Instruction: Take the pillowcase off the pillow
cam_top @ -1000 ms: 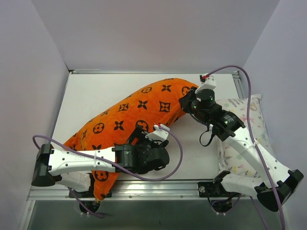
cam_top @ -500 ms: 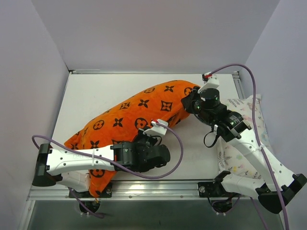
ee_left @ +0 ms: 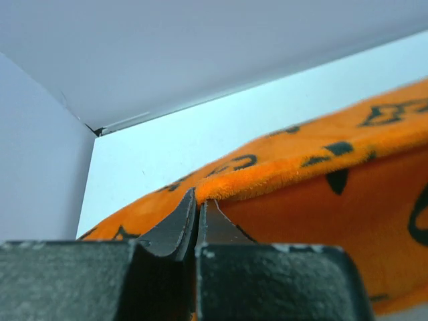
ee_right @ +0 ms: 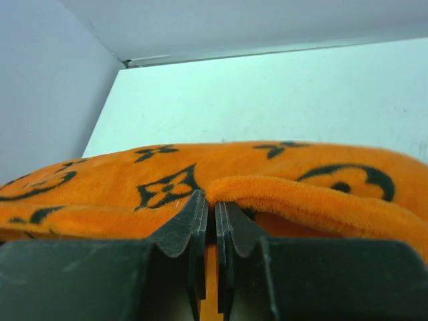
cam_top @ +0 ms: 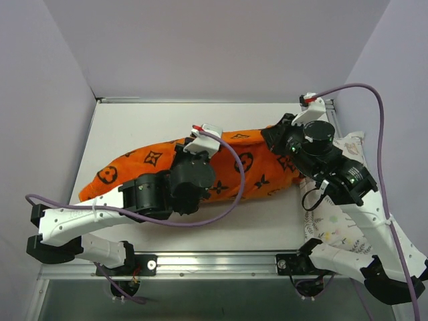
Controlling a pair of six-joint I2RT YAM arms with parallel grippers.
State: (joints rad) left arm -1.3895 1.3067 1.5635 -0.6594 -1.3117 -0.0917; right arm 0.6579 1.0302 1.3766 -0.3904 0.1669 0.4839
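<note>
Above the middle of the table (cam_top: pixel 127 127) I see the pillowcase (cam_top: pixel 127 167) hanging from my grippers, from 9 to 3 o'clock. My left gripper (ee_left: pixel 198 199) pinches a fold at its 12 o'clock edge, jaws nearly together. My right gripper (ee_right: pixel 209 200) is clamped on its 3 o'clock end, beside the animal-print pillow (cam_top: pixel 321 224).

Two arms of matching build: left arm (cam_top: pixel 73 221) and right arm (cam_top: pixel 358 231), each of glossy white tubular links joined by black cylindrical motor housings and mounted on black base blocks (cam_top: pixel 45 249). Each carries a loose lavender cable (cam_top: pixel 382 140) ending in a small white plug with a red tab (cam_top: pixel 309 101); tiny green lights (cam_top: pixel 293 144) dot the right arm's black joints. Fingers (ee_left: pixel 175 226) are matt charcoal and flat-sided, tapering to thin tips from blocky black mounts.
</note>
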